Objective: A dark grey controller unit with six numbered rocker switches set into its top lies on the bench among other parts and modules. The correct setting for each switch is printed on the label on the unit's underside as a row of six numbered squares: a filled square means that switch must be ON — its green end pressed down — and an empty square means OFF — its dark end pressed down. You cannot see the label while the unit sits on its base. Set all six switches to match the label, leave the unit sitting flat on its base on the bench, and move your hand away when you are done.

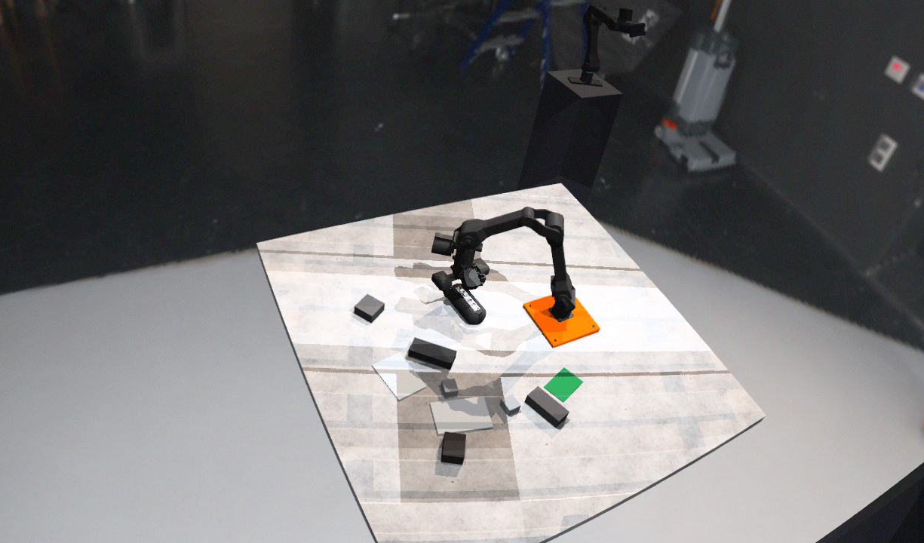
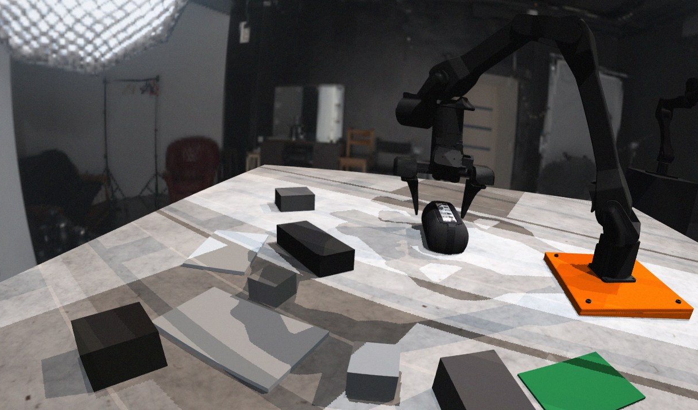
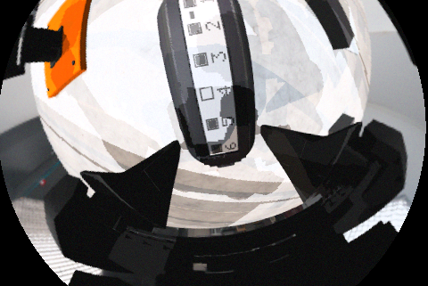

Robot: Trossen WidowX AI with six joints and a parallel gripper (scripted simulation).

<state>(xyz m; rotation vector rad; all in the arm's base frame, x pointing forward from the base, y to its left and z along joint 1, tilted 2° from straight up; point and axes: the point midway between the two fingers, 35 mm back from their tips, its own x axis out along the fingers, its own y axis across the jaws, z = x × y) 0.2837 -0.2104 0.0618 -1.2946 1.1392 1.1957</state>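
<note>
The dark grey controller unit (image 1: 474, 314) (image 2: 447, 237) (image 3: 242, 59) lies upside down on the bench, its white label (image 2: 445, 212) (image 3: 209, 72) facing up. In the wrist view, squares 1, 2, 3, 5 and 6 look filled and square 4 is empty. A small extra mark sits between squares 1 and 2. The rocker switches are underneath and hidden. My gripper (image 1: 462, 286) (image 2: 440, 216) (image 3: 220, 136) is open and empty, pointing down over the unit's end by number 6. One fingertip shows on each side of that end; contact is not visible.
A long black block (image 1: 431, 354) (image 2: 314, 248) (image 3: 323, 7) lies nearest the unit. The orange base plate (image 1: 549, 334) (image 2: 570, 285) (image 3: 80, 23) is on its other side. Other blocks, pale plates (image 1: 462, 421) (image 2: 228, 346) and a green plate (image 1: 563, 384) (image 2: 580, 382) lie farther off.
</note>
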